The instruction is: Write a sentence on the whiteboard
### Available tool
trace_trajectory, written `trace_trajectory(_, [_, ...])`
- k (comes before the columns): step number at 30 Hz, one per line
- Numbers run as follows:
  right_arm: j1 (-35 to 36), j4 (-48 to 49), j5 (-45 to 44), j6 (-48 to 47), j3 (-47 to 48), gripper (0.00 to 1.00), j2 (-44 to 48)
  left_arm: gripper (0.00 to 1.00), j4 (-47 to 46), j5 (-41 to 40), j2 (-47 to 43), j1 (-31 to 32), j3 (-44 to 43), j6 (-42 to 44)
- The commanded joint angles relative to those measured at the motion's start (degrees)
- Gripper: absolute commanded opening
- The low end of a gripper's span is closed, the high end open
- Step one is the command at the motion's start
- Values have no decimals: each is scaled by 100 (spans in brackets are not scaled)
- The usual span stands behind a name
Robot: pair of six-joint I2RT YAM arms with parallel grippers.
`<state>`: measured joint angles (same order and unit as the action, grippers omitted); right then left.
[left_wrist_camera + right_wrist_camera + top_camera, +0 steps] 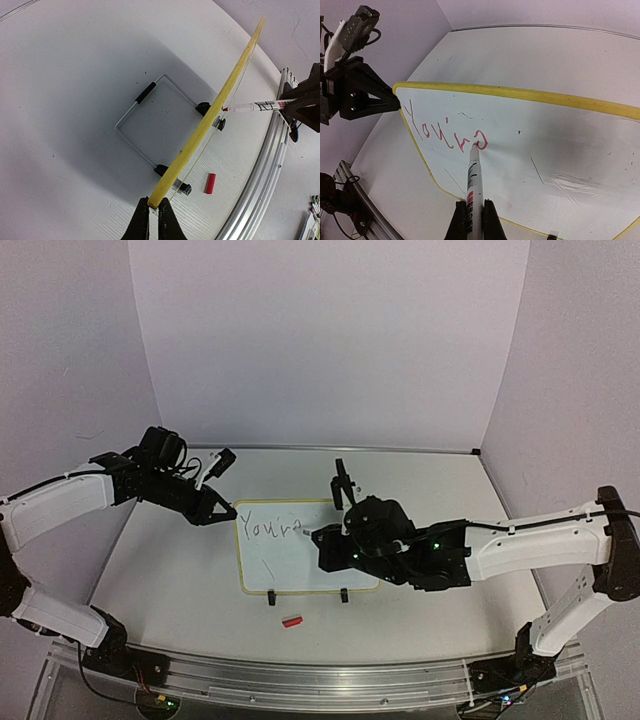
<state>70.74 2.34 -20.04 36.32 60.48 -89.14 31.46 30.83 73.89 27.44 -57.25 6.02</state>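
Note:
The whiteboard [295,565] with its yellow frame stands tilted on the table, two black clip feet [307,597] at its near edge. Red handwriting [268,529] along its top reads "You'r" plus a curved letter; it also shows in the right wrist view [445,132]. My left gripper [222,512] is shut on the board's upper left corner, and the left wrist view shows it pinching the yellow frame [210,115]. My right gripper [472,215] is shut on a white marker [474,182], whose tip touches the last red letter on the whiteboard [555,150].
A red marker cap [291,621] lies on the table in front of the board, also in the left wrist view [210,183]. A wire stand [131,107] lies flat behind the board. The metal rail [320,680] runs along the table's near edge.

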Motion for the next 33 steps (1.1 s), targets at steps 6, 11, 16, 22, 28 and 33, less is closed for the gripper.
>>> trace_trajectory(6, [-16, -83, -15, 151, -89, 0, -108, 0, 223, -99, 72, 50, -102, 74])
trace_trajectory(11, [-14, -174, -74, 148, -69, 0, -89, 0, 221, -105, 73, 53, -100, 70])
trace_trajectory(16, [-16, -243, -200, 167, -73, 0, -18, 0, 216, -111, 72, 54, -100, 74])
trace_trajectory(22, [-16, -512, -396, 153, -77, 0, 121, 0, 221, -118, 56, 51, -96, 69])
trace_trajectory(28, [-13, -558, -526, 132, -89, 0, 236, 0, 222, -123, 40, 52, -101, 67])
trace_trajectory(33, [-16, -528, -619, 35, -81, 0, 370, 0, 228, -136, 32, 51, -93, 74])
